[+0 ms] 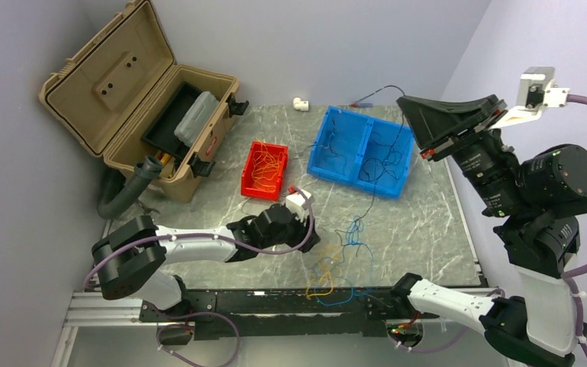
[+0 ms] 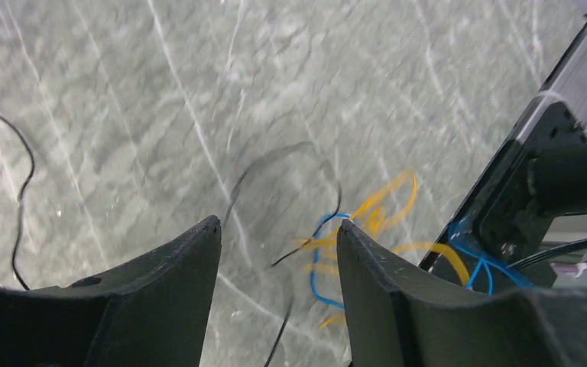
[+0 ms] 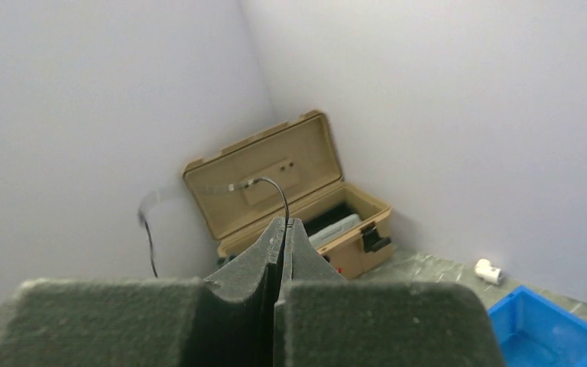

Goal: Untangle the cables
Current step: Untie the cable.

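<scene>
Half open, left end effector (image 2: 277,225) holds nothing; right end effector (image 3: 283,223) pinches black cable (image 3: 282,193).

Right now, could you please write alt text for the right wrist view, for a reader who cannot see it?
The right tool, shut, pinches a thin black cable that arcs upward from its tips. Behind, an open tan case stands against pale walls; a blue bin shows at lower right.

Grey marbled table (image 1: 428,222) holding 1 open tan case (image 1: 115,84), 1 red bin (image 1: 248,174), 1 blue bin (image 1: 323,145), and loose tangled cables (image 1: 327,277).
</scene>
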`<state>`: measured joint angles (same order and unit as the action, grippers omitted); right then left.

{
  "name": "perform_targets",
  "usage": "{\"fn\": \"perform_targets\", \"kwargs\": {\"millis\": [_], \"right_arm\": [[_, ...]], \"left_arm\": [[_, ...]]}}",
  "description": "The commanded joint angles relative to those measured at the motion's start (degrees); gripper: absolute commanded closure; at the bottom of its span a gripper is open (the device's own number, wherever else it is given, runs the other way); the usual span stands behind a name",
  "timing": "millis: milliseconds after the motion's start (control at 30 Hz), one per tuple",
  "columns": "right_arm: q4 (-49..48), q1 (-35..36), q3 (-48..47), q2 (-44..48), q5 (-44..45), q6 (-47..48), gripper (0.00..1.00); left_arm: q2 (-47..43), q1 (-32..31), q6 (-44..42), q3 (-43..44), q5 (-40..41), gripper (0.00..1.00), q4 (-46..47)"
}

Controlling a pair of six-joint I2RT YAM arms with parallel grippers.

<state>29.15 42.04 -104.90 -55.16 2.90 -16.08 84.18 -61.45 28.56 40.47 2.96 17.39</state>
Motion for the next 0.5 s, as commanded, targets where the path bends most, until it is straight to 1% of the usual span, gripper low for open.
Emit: {"fn": "perform_targets", "kwargs": {"millis": [0, 133, 300, 367, 467], "right_arm": [[-2.1, 0.06, -1.4, -0.4, 7.85, 2.28, 1.0], [-1.83, 0.15, -0.25, 0.44, 10.59, 2.88, 1.0], [-1.85, 0.08, 3.35, 1.98, 13.08, 3.39, 1.0], [-1.54, 0.04, 3.93, 2.13, 13.75, 3.51, 1.0], [-1.46, 0.06, 4.54, 2.24, 13.75, 3.28, 1.0]], "left_arm": [[-1.77, -0.67, 2.97, -4.03, 1.7, 0.4, 5.68], [-7.37, -0.78, 2.34, -7.54, 3.85, 0.41, 3.69], [-16.93, -0.89, 0.09, -8.56, 5.3, 0.39, -1.66], [-20.04, -0.95, -1.25, -8.25, 5.31, 0.36, -3.45], [-23.29, -0.95, -3.92, -6.74, 3.91, 0.29, -4.55]]}}
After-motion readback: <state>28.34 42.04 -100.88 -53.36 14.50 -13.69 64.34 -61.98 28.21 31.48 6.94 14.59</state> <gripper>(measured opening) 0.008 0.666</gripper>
